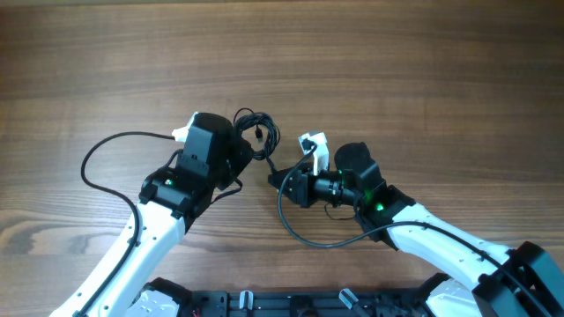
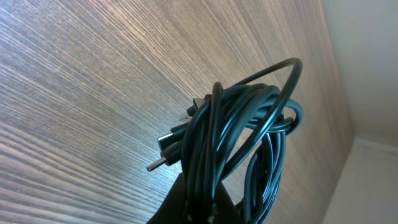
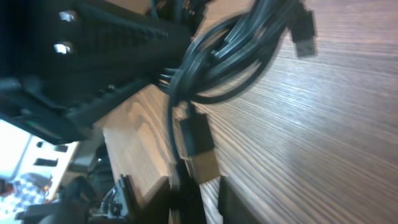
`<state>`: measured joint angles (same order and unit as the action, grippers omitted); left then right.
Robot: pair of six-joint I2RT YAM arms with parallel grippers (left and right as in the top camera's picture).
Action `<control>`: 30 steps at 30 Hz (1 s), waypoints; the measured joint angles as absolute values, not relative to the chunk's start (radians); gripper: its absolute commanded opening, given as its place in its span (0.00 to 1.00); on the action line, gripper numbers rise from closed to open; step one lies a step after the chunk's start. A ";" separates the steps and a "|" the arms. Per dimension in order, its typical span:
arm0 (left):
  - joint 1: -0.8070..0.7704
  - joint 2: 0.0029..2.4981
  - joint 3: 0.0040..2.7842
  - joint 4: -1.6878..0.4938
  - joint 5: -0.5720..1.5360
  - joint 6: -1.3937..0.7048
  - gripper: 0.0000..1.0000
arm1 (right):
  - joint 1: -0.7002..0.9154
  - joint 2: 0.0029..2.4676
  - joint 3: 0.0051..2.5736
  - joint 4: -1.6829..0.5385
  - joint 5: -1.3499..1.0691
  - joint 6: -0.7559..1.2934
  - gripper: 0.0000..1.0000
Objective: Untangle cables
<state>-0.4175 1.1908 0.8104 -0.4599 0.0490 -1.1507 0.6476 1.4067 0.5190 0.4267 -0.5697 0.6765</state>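
**Cable bundle held between two grippers.** The cables [image 1: 256, 132] form one small tangled bundle near the middle of the worktop [image 1: 397, 53]. From overhead the bundle is a compact clump, with its loops bulging toward the far edge and to the right. One thin strand leaves the clump and runs toward the near edge, ending at the right gripper [image 1: 276, 179].

In the left wrist view the cables [image 2: 249, 124] appear as a coil of several parallel strands. Its long axis rises from the bottom of the frame toward the upper right, and one loop arches over the top. The plug ends [image 2: 166, 142] stick out of the coil's left side and point left and downward toward the wood.

In the right wrist view the cables [image 3: 224, 43] cross diagonally from upper right to lower left. A hanging plug [image 3: 303, 28] sits at the upper right. A lower plug [image 3: 196, 140] stands with its long axis nearly upright in the frame, tip toward the bottom.

The left gripper [image 1: 233, 150] reaches in from the near left corner. Its jaws are together, clamped on the base of the coil, and it shows dark at the bottom of its own view [image 2: 199, 208]. The right gripper [image 3: 205, 190] points left at the bundle, and its fingers flank the thin strand beside the lower plug. Whether they press on it cannot be told.

A thicker arm wire [image 1: 97, 158] loops out beside the left arm, and a second arm wire [image 1: 295, 224] loops out below the right wrist.
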 measured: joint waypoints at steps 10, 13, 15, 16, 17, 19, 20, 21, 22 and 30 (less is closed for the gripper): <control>-0.418 1.191 0.811 -0.463 0.046 -0.848 0.04 | 0.550 1.406 0.519 0.511 -0.731 0.816 0.05; -0.418 1.191 0.810 -0.445 0.046 -0.742 0.04 | 0.509 1.406 0.519 0.518 -0.772 0.873 0.05; -0.423 1.191 0.810 -0.424 0.046 -0.696 0.04 | 0.505 1.406 0.519 0.527 -0.786 0.895 0.08; -0.432 1.191 0.811 -0.409 0.048 -0.678 0.04 | 0.505 1.406 0.519 0.529 -0.791 0.900 0.10; -0.442 1.191 0.811 -0.395 0.049 -0.666 0.04 | 0.505 1.406 0.519 0.529 -0.794 0.902 0.11; -0.462 1.191 0.811 -0.375 0.049 -0.636 0.04 | 0.505 1.406 0.519 0.522 -0.805 0.905 0.11; -0.469 1.191 0.811 -0.368 0.049 -0.610 0.04 | 0.505 1.406 0.519 0.509 -0.811 0.904 0.12; -0.476 1.191 0.811 -0.366 0.049 -0.568 0.04 | 0.505 1.406 0.519 0.481 -0.815 0.892 0.12; -0.479 1.191 0.811 -0.366 0.041 -0.533 0.04 | 0.505 1.406 0.519 0.455 -0.816 0.880 0.11; -0.486 1.191 0.811 -0.366 -0.100 -0.363 0.04 | 0.494 1.406 0.519 0.357 -0.815 0.809 0.05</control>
